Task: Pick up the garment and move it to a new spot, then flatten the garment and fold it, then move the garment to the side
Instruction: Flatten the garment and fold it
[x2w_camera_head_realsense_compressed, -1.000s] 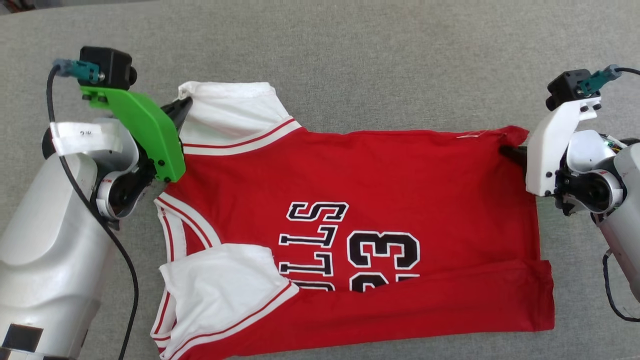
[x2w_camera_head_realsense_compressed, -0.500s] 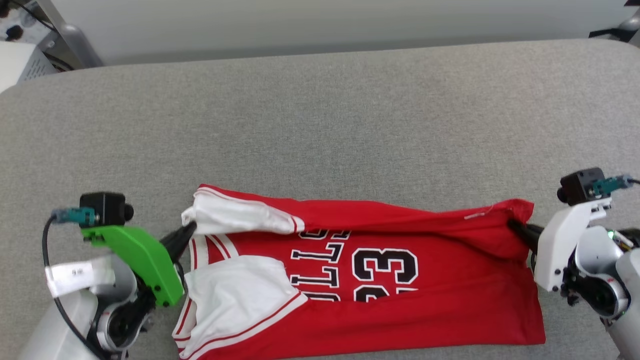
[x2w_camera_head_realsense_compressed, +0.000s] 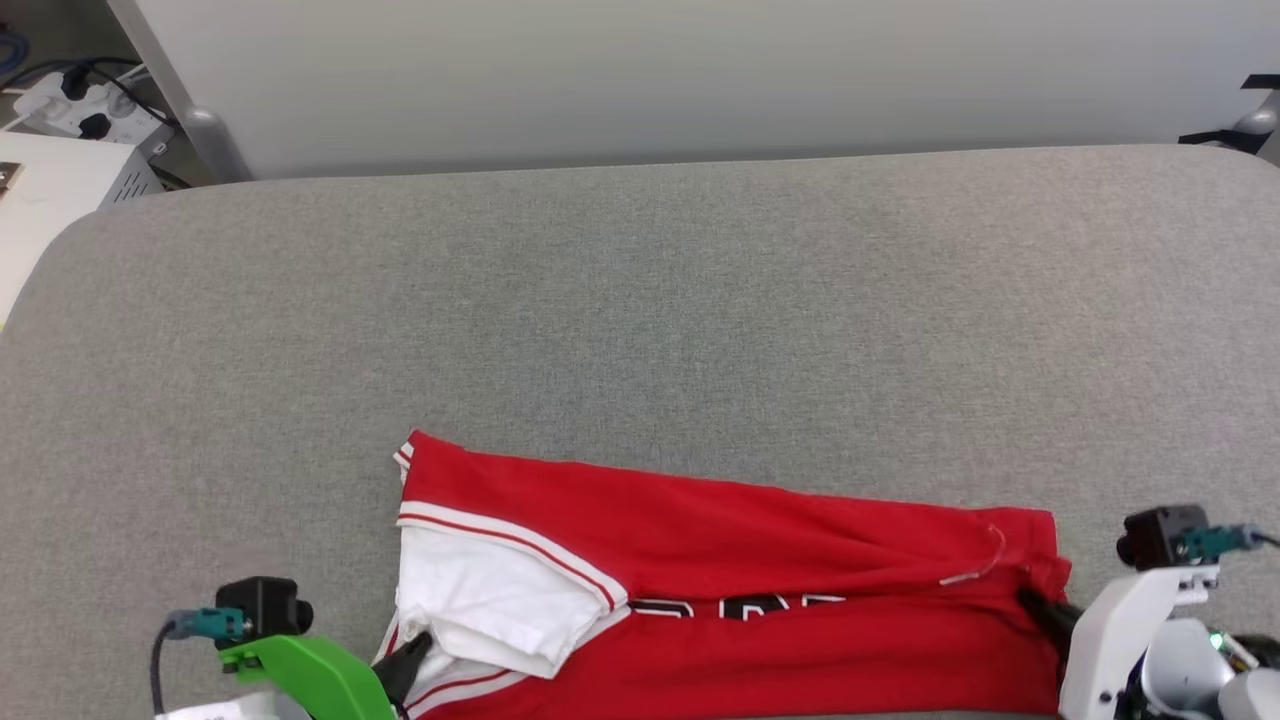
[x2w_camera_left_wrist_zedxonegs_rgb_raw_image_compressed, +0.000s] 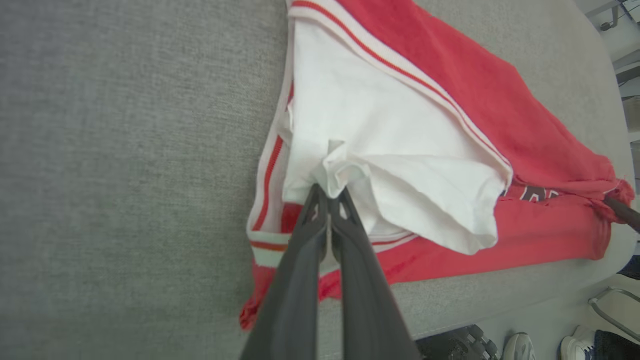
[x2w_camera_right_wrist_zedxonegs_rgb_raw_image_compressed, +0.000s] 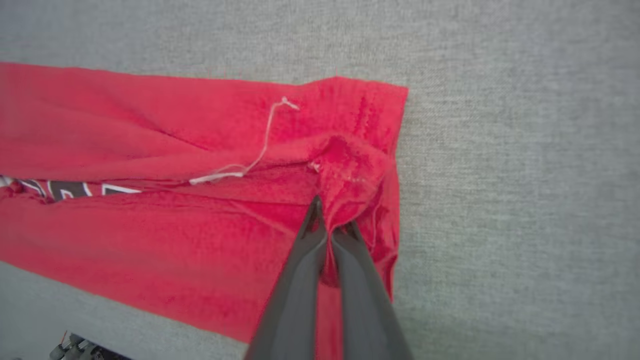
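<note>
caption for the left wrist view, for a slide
Left gripper shut on the bunched white sleeve of the red garment, which lies on a grey fabric surface.

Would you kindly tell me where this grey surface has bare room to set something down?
The widest free patch of the grey surface lies between the wall and the jersey. Bare strips flank the jersey left and right. It is crowded at the near edge, where the left gripper and the right gripper pinch it.

Grey fabric-covered surface (x2w_camera_head_realsense_compressed: 640, 300) with rounded far corners, plain pale wall (x2w_camera_head_realsense_compressed: 640, 80) behind it, slanted metal post (x2w_camera_head_realsense_compressed: 190, 125) at upper left, white power strip (x2w_camera_head_realsense_compressed: 55, 100) with black plugs, white cabinet (x2w_camera_head_realsense_compressed: 60, 185) beside it, soft even light
</note>
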